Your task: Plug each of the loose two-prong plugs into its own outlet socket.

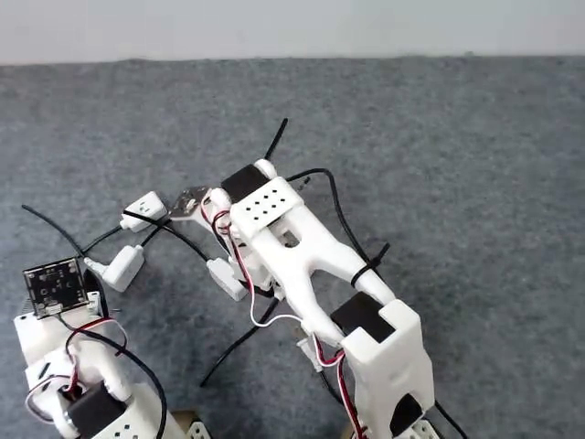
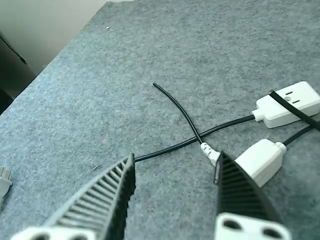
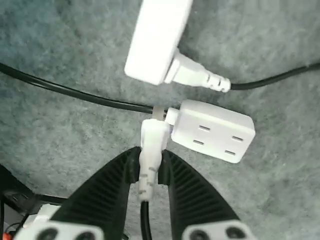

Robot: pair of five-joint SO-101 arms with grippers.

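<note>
White plug (image 3: 155, 134) pinched in right gripper (image 3: 150, 152) jaws, tip just beside end of white socket block (image 3: 212, 131), slots showing | second white block (image 3: 155, 40) near | left gripper (image 2: 175, 162) jaws spread above black cord (image 2: 165, 150) | grey mat (image 2: 150, 50)

On the grey felt table mat (image 1: 475, 165), a white rectangular plastic outlet block (image 3: 212, 131) lies left of centre in the high view, with a thin black cord (image 2: 290, 105) across it. A white two-prong plastic plug (image 3: 154, 135) sits clamped in the right gripper (image 3: 150, 156), its front end just beside the end of another white block. A third white plastic block (image 1: 123, 267) lies nearer the left arm, just beyond the spread left gripper (image 2: 175, 157). A small white plastic piece (image 1: 226, 277) lies beside the right arm.
</note>
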